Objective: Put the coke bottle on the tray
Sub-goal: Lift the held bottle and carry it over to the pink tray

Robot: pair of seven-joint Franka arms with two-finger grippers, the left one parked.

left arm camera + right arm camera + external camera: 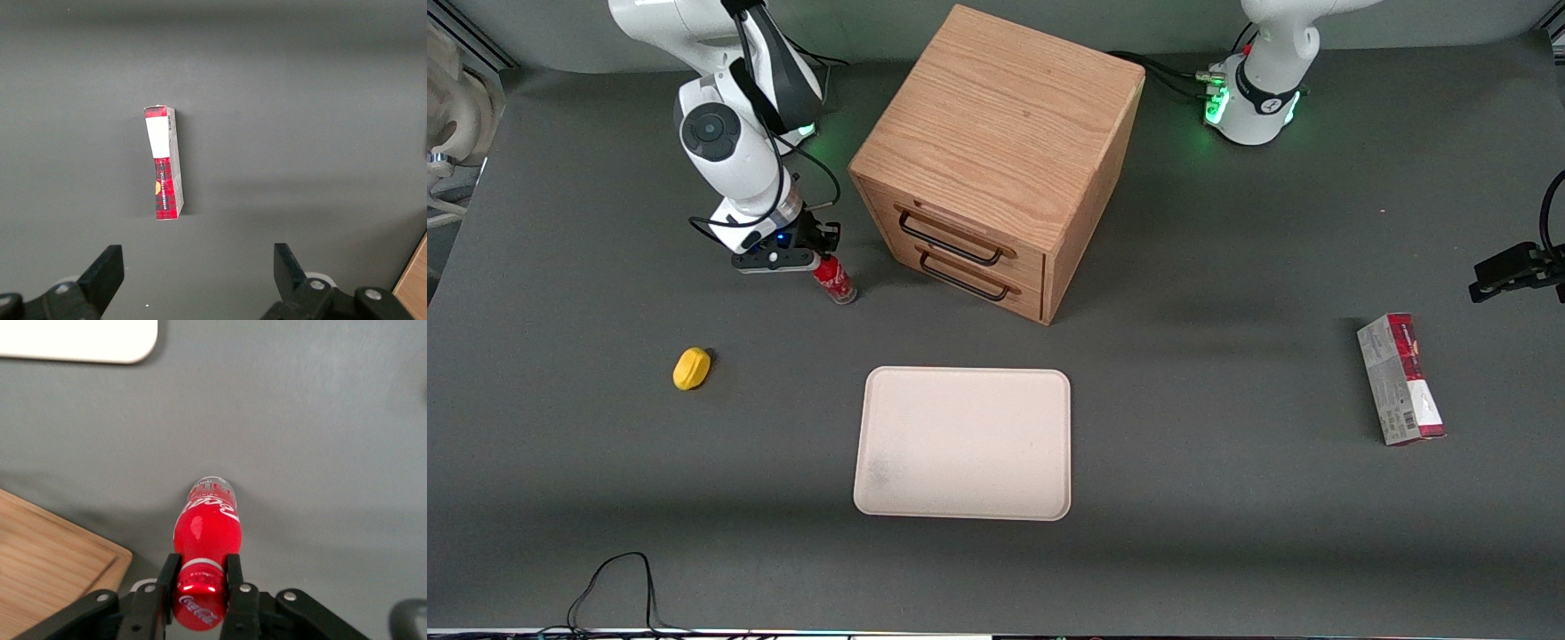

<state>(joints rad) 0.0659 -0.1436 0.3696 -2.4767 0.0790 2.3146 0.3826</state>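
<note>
The coke bottle (834,280) is small and red, with white script and a clear base. My right gripper (818,260) is shut on its red cap and neck, and the bottle hangs tilted low over the grey table. In the right wrist view the two fingers clamp the cap of the bottle (208,533), with the gripper (200,565) closed round it. I cannot tell whether the base touches the table. The cream tray (963,443) lies flat and empty, nearer to the front camera than the bottle. One of its corners shows in the right wrist view (80,340).
A wooden two-drawer cabinet (996,151) stands close beside the bottle and also shows in the right wrist view (53,553). A small yellow object (691,368) lies toward the working arm's end. A red-and-grey carton (1400,378) lies toward the parked arm's end and shows in the left wrist view (165,163).
</note>
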